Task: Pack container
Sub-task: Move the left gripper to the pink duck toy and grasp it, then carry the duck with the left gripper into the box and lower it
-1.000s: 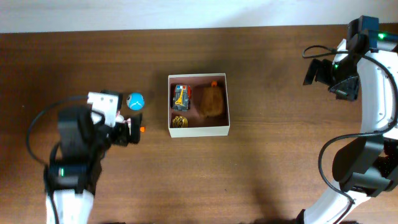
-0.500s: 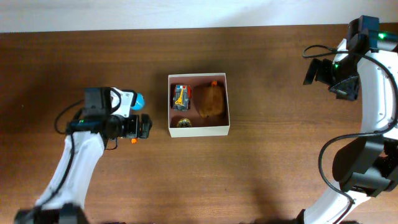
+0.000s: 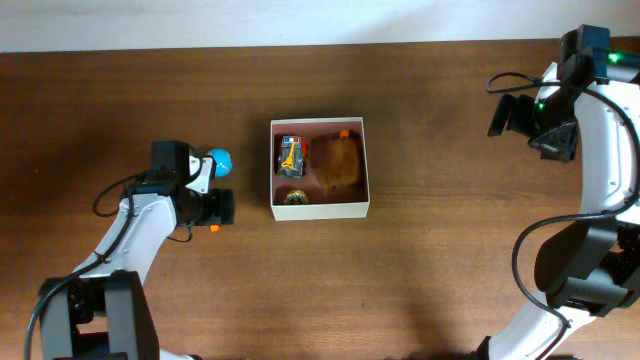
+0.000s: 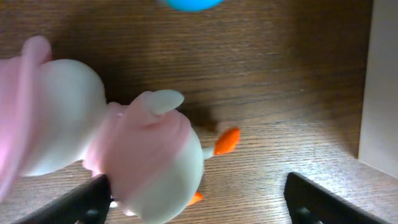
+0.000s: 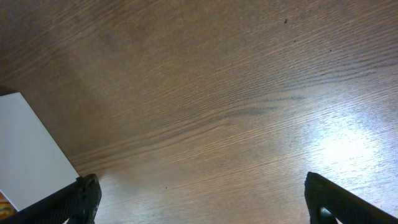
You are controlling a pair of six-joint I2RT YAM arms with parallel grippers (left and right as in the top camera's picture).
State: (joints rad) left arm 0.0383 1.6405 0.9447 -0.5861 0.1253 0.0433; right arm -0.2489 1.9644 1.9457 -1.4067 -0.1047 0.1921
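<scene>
**Box in the middle, both grippers wide open**

From above: The container (image 3: 320,209) sits in the middle of the brown table (image 3: 450,270). Inside it lie a toy car (image 3: 291,155), a fuzzy brown thing (image 3: 340,162) and a small yellow thing (image 3: 291,198). The left gripper (image 3: 220,207) is near the container's left side, but apart from it. A blue ball (image 3: 218,160) lies just beside this gripper. The right arm (image 3: 610,150) is over the far right of the table, well apart from the container.

Left wrist: The left gripper is wide open and holds nothing. A white and pink toy (image 4: 143,168) with orange bits lies on the table between its tips, close to the finger (image 4: 93,199) on the picture's left. I cannot tell if they touch. The container's white wall shows at the right edge.

Right wrist: The right gripper (image 5: 205,202) is wide open too, and holds nothing. Under it is bare wood. A white corner of the container shows at the lower left.
</scene>
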